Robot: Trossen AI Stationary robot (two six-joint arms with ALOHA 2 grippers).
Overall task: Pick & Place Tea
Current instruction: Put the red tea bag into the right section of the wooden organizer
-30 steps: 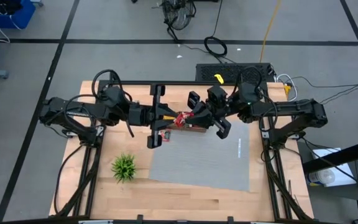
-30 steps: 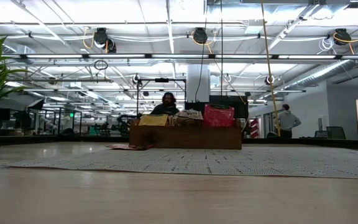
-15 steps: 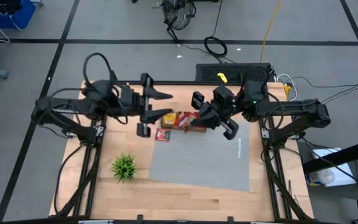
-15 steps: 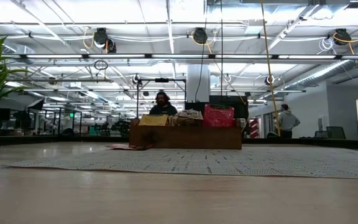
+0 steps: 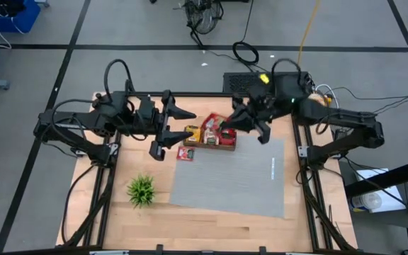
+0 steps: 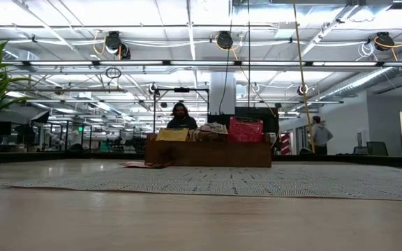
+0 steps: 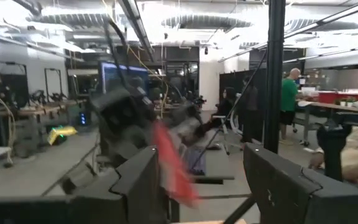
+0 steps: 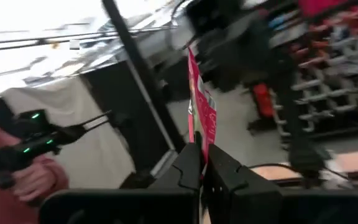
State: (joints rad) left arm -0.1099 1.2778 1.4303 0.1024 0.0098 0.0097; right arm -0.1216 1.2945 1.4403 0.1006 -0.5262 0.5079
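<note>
Gripping a red tea packet (image 8: 200,102) edge-on between closed fingers, right gripper (image 5: 227,127) now lifted and drawn back toward its own side, above the far end of the wooden tray (image 5: 209,144). Opened wide and pulled away to the left of the tray, left gripper (image 5: 174,126), holding nothing since a second ago, when both met over the tray. Looks like a handover just completed. Remaining packets (image 5: 209,132) sitting in the tray, one red packet (image 5: 184,153) lying loose on the table just beside it. Placing the held packet judged next
</note>
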